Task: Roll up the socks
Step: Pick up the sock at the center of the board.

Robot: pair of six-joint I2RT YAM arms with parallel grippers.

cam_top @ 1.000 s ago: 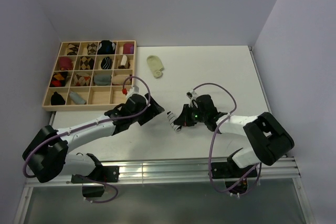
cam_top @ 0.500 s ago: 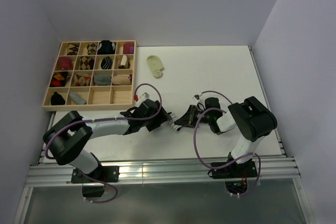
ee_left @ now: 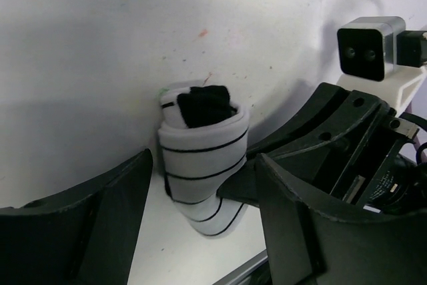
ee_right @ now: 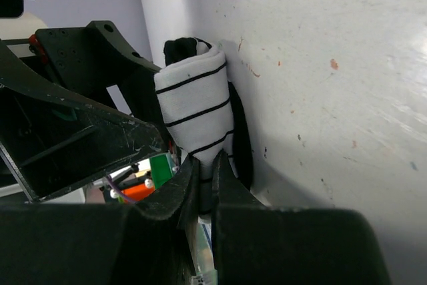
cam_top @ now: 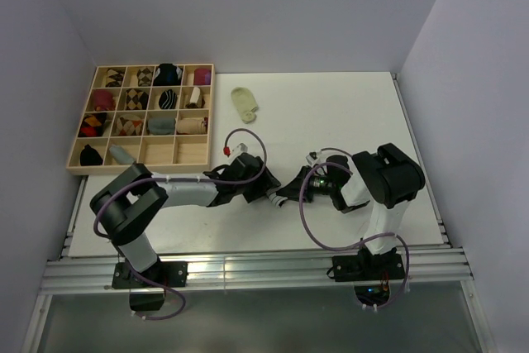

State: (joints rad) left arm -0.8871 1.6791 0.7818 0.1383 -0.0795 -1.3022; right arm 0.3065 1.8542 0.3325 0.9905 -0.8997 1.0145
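Note:
The striped sock [ee_left: 200,158], white with thin black stripes, stands partly rolled on the table with its black toe on top. It also shows in the right wrist view [ee_right: 195,108] and, small, in the top view [cam_top: 276,197]. My right gripper [ee_right: 208,181] is shut on the sock's lower end. My left gripper [ee_left: 203,188] is open, with one finger on each side of the sock and neither touching it. In the top view the left gripper [cam_top: 264,189] and the right gripper [cam_top: 287,193] meet at the sock. The pale yellow-green sock [cam_top: 245,104] lies flat far behind them.
A wooden compartment tray [cam_top: 212,113] with several rolled socks sits at the back left. The table's near edge and a metal rail [cam_top: 248,266] run just in front of the grippers. Cables loop over both wrists.
My left gripper has moved right and now straddles the striped sock. My right arm has folded in closer, and its gripper still holds the sock.

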